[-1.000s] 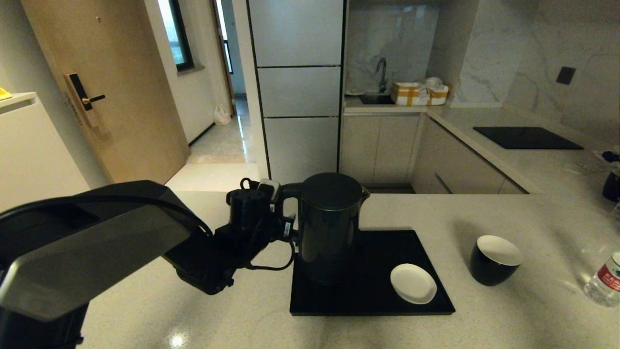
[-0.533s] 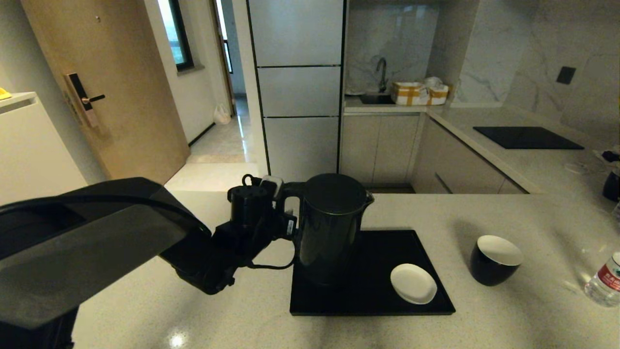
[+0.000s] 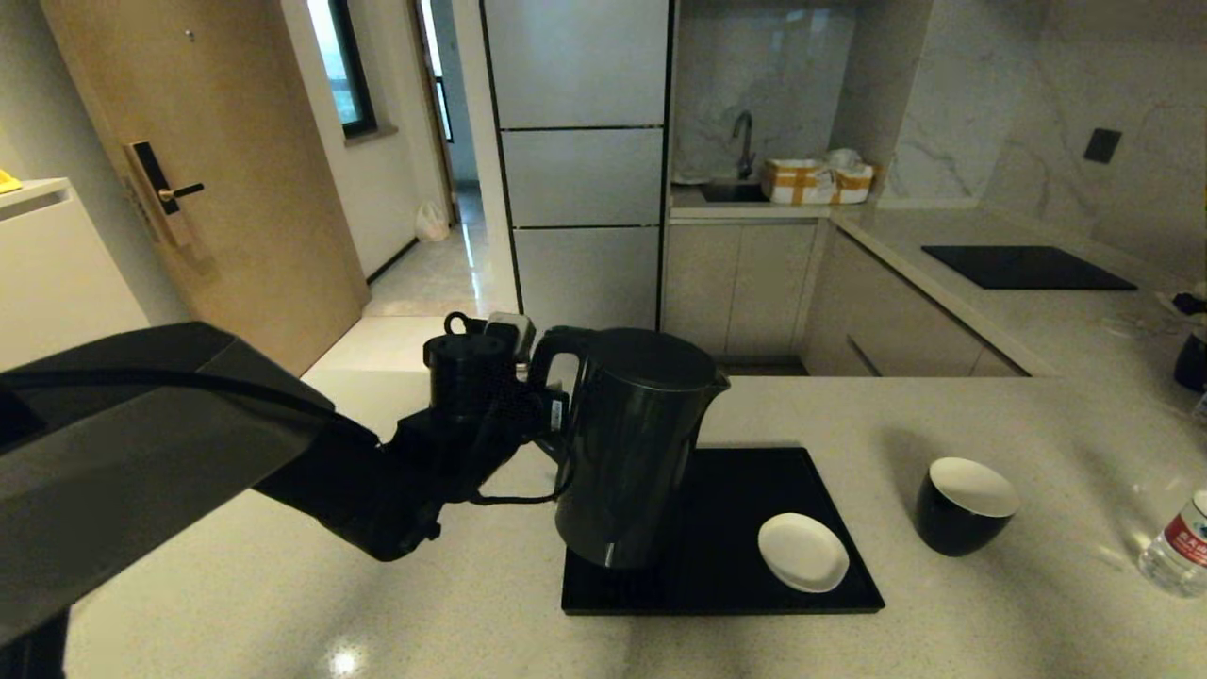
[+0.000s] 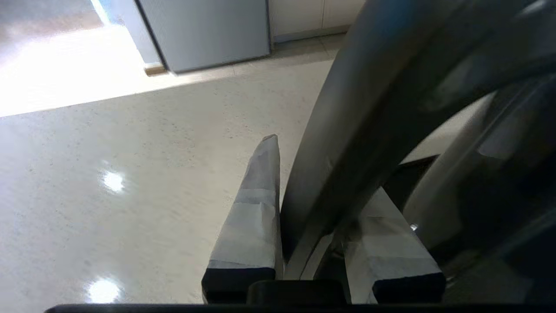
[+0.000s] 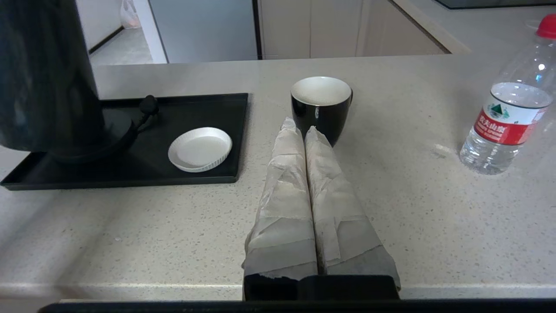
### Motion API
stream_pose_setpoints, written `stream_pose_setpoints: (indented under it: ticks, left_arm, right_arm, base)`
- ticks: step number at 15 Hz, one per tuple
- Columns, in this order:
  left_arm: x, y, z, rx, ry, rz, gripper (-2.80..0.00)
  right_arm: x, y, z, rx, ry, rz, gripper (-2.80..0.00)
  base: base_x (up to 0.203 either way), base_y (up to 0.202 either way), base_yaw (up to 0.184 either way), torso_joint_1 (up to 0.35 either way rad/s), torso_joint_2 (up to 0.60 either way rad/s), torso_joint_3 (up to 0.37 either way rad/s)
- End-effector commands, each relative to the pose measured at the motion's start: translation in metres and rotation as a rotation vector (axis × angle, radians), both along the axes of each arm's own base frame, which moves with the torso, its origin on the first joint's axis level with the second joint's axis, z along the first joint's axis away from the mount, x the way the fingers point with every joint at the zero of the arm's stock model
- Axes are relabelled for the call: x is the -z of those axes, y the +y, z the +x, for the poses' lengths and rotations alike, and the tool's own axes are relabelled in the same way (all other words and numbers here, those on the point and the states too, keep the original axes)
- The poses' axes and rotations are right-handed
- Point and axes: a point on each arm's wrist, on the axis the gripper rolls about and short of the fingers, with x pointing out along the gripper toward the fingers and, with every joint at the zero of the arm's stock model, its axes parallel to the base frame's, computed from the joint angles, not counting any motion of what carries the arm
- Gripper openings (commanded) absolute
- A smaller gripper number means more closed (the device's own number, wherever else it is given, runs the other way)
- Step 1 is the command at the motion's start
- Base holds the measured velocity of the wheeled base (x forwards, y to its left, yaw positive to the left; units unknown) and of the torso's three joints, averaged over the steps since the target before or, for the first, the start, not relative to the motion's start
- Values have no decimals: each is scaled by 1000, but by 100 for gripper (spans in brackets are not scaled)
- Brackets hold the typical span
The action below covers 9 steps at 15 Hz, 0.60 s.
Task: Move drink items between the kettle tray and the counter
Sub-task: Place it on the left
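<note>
My left gripper [image 3: 554, 420] is shut on the handle [image 4: 369, 108] of the tall black kettle [image 3: 632, 453]. The kettle hangs tilted just above the left end of the kettle tray [image 3: 754, 481], off its round base [image 5: 108, 132]. On the counter [image 3: 377, 604], right of the tray, stands the black cup [image 3: 962, 505] with a white inside. The clear bottle [image 3: 1179, 547] with a red label stands at the far right. My right gripper [image 5: 299, 126] is shut and empty, low over the counter just before the cup [image 5: 321, 104]; the head view does not show it.
A small white saucer [image 3: 803, 552] lies on the tray's right part. A black cooktop [image 3: 1023, 267] is set into the far right worktop, and a dark object [image 3: 1190, 358] stands at the right edge. Cardboard boxes [image 3: 816, 181] sit by the sink at the back.
My left gripper closed on the kettle handle, then raised the kettle off its base and tipped it, bottom swinging left. Cup, bottle and saucer stayed put.
</note>
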Motion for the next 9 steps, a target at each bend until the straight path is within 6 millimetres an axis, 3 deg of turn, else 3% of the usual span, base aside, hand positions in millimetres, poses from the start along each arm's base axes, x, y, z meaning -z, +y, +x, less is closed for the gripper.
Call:
stream_pose_setpoints:
  ticks: [1,3,6,9]
  left_arm:
    - [-24,5,-5,-11,-38,-52,-280]
    - [-27,15,-5,-40,-27,-72,-280]
    - [-26,59,-3,-150,16,-88,-280]
    - [-10,101,-9,-248,78,-44,-280]
  right_arm:
    - [0,0,0,0,-1,0,-280]
    - [0,0,0,0,-1,0,-280]
    - [0,0,0,0,-1,0,-280]
    - [0,0,0,0,-1,0,-280]
  base:
    - [0,0,0,0,0,0]
    - [0,0,0,0,0,0]
    - [0,0,0,0,0,0]
    - [0,0,0,0,0,0]
